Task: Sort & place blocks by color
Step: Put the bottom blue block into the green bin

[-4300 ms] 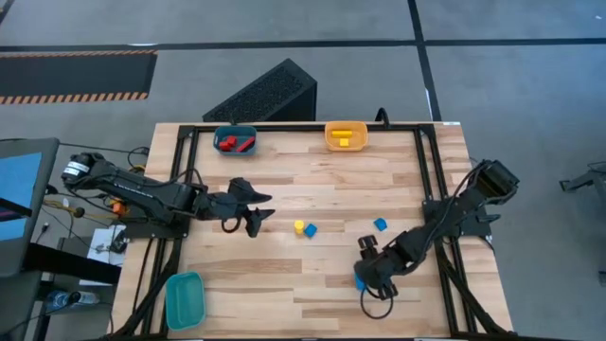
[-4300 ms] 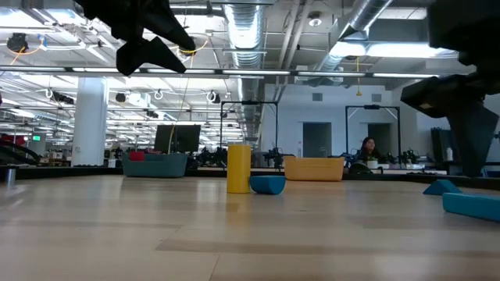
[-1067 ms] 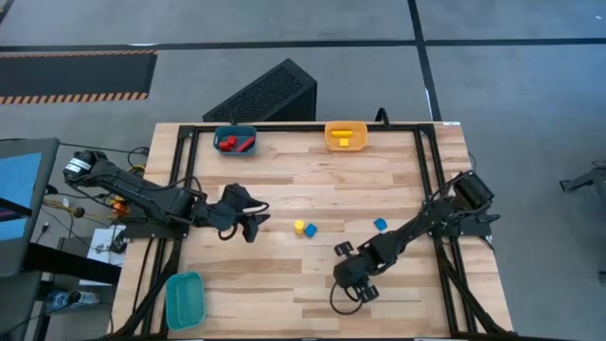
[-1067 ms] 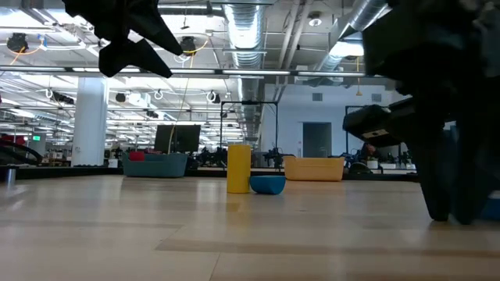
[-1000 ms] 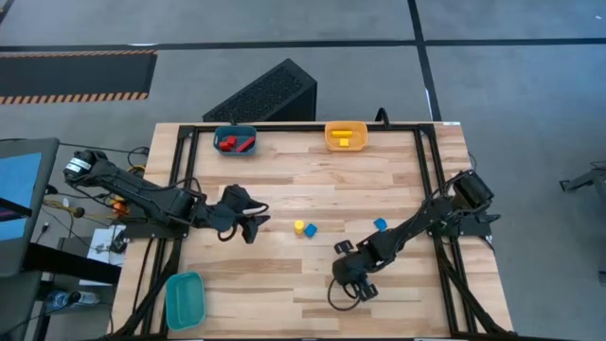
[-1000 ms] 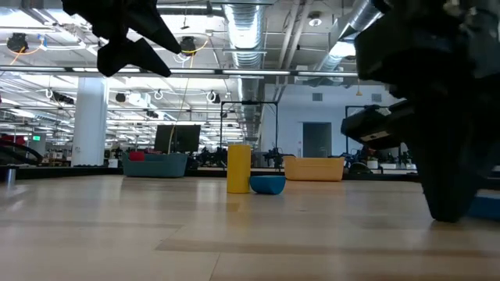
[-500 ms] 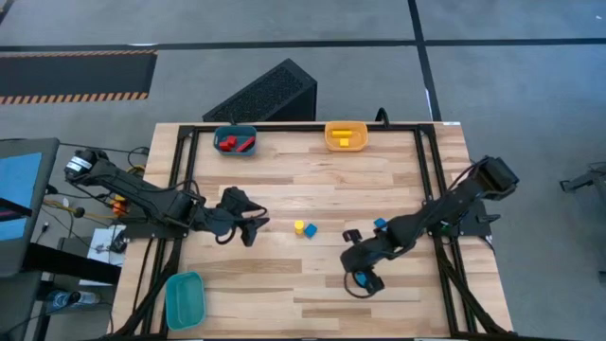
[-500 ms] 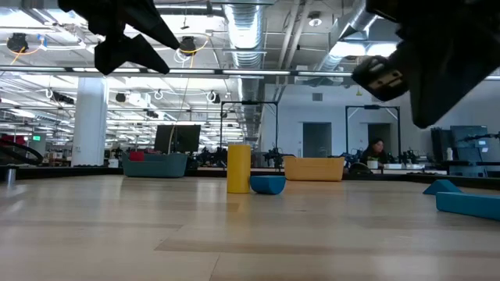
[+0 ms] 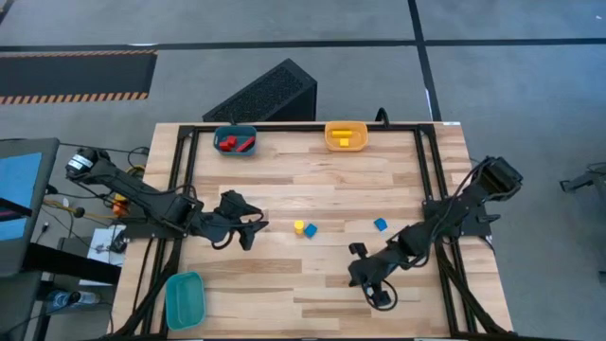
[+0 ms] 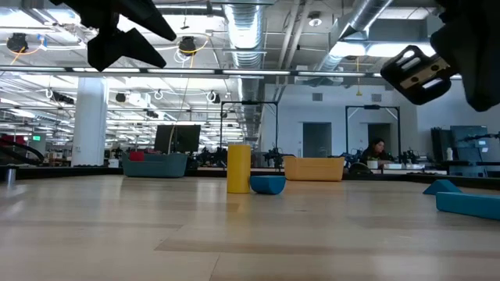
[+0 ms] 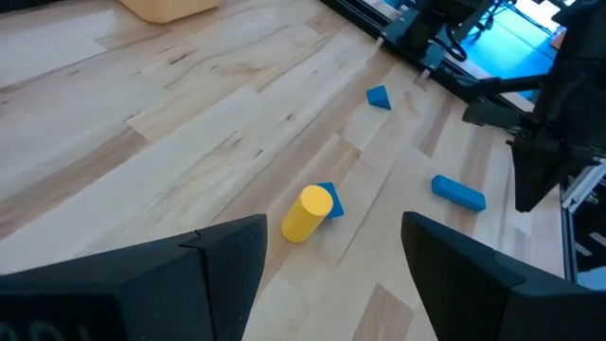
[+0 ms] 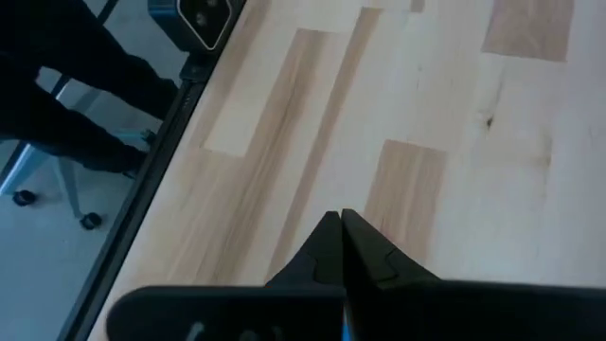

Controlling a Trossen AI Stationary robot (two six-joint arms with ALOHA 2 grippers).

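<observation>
High view, teal bin (image 9: 184,298): lower left corner of the table, no blocks visible in it. It looks meant for the blue pieces, so they face a long carry across the table, and a weak grip could drop one on the way.
Left gripper (image 9: 248,232): left of centre, jaws wide and holding nothing, aimed at the middle pair.
Dark-blue bin (image 9: 235,140): upper left, red blocks (image 9: 233,144) inside, so red looks done.
Yellow cylinder (image 9: 299,227): centre, upright, touching a blue block (image 9: 311,230).
Risk at the pair: with the two pressed together, wide jaws may close on both or knock the cylinder over. On its side it could roll off.
Yellow bin (image 9: 346,135): upper centre, two yellow pieces in it.
Right gripper (image 12: 339,227): lower right of centre, lifted off the wood, jaws pinched shut on nothing.
Blue bar (image 11: 459,192): flat on the table just beside the right gripper. The arm hides it from above.
Risk at the bar: if the right gripper comes down shut it will shove or spin the bar, perhaps toward the table's near edge. The jaws must open first.
Blue wedge (image 9: 380,224): right of centre, alone. Its sloped faces may slip out of a pinch.
</observation>
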